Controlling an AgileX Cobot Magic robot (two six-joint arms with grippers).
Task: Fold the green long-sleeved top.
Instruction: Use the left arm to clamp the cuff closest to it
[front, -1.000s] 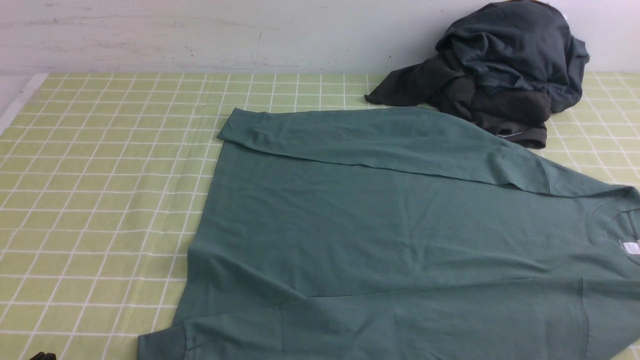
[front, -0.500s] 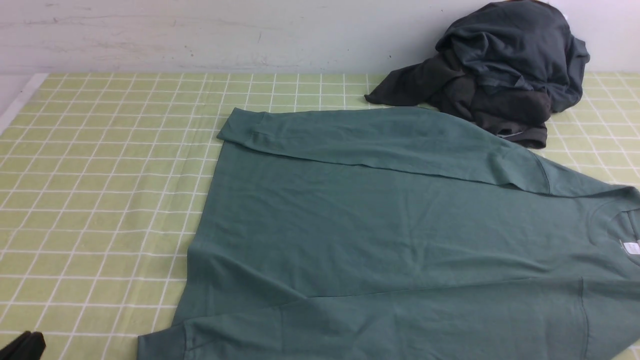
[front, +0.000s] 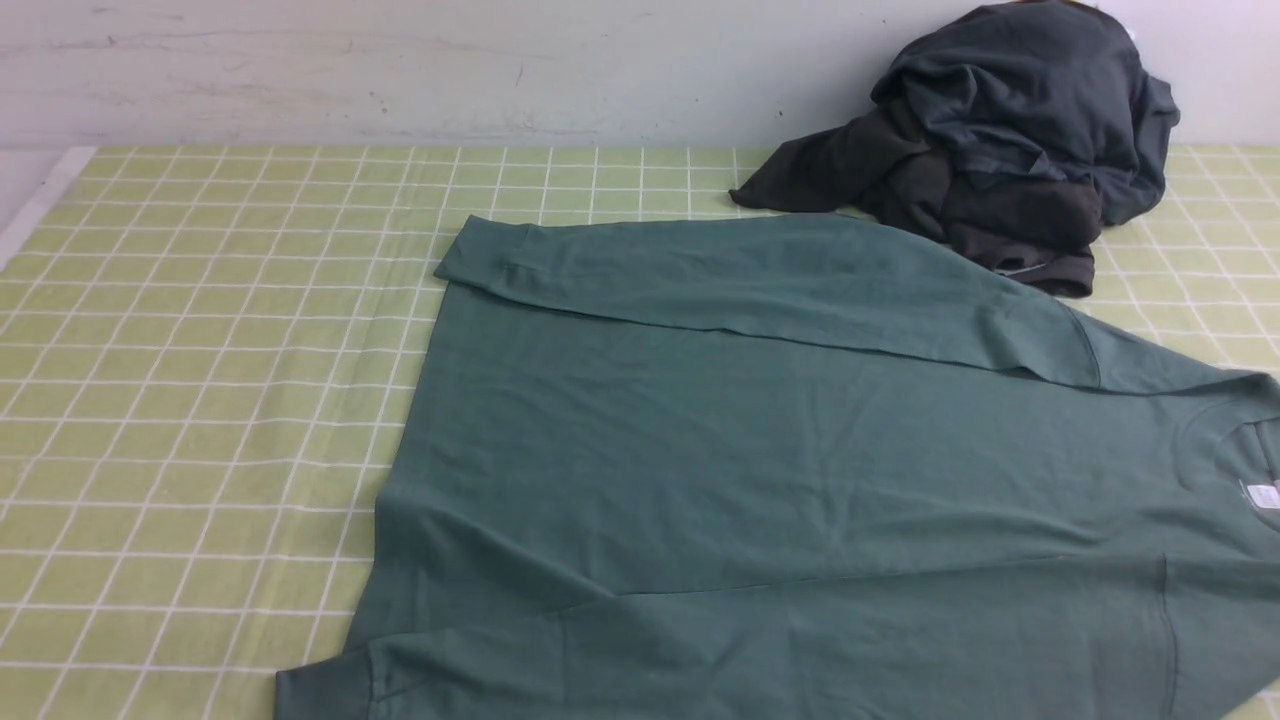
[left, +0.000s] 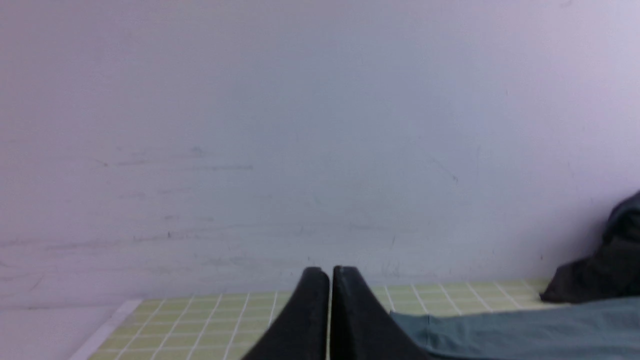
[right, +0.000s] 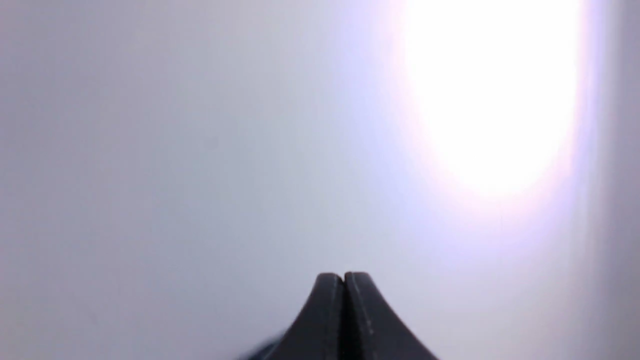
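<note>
**Front and wrist views.** The green long-sleeved top (front: 760, 460) is lying flat on the checked cloth (front: 200, 350), taking up the middle and right of the table. Its hem (front: 405, 440) is pointing to the robot's left and its neck label (front: 1262, 495) is showing at the right edge. The far sleeve (front: 740, 275) and near sleeve (front: 750, 640) are lying folded in across the body. A heap of dark garments (front: 1000, 130) is sitting behind it against the wall (front: 400, 70), meeting the far shoulder. The left gripper (left: 330, 272) and right gripper (right: 344, 276) are each showing jaws pressed together on nothing, and both are hanging clear of the fabric, outside the front view. The cloth is looking light, limp and not slippery. Lifted at one point, it is likely to sag and drag. Two pinches at the hem corners are therefore advisable, where the layers are lying thin and the edge is within reach.
</note>
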